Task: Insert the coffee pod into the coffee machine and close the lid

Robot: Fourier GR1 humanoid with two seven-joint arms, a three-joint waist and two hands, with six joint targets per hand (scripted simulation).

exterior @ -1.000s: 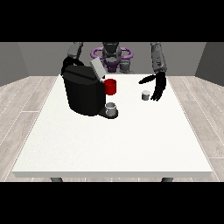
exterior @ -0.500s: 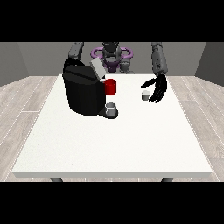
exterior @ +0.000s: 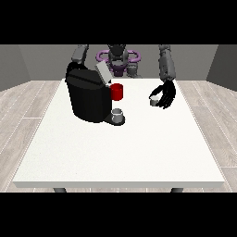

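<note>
A black coffee machine (exterior: 88,98) stands on the white table (exterior: 120,148) at the view's left, its grey lid (exterior: 102,73) tilted up and open. A small grey cup (exterior: 118,114) sits on the machine's base, and a red part (exterior: 117,91) shows on its front. The small grey coffee pod (exterior: 154,101) stands on the table at the right. The hand at the view's right (exterior: 165,95) is right beside the pod, fingers curved around it; whether they touch it I cannot tell. The other hand is hidden behind the machine.
The robot's torso (exterior: 118,60) is behind the table's far edge. One arm (exterior: 79,54) comes down behind the machine at the left. The white tabletop stretches wide toward the camera in front of the machine and the pod.
The hand at the view's right has dropped lower and moved in toward the pod, its fingers now curving beside it. The machine, lid and cup have not moved.
</note>
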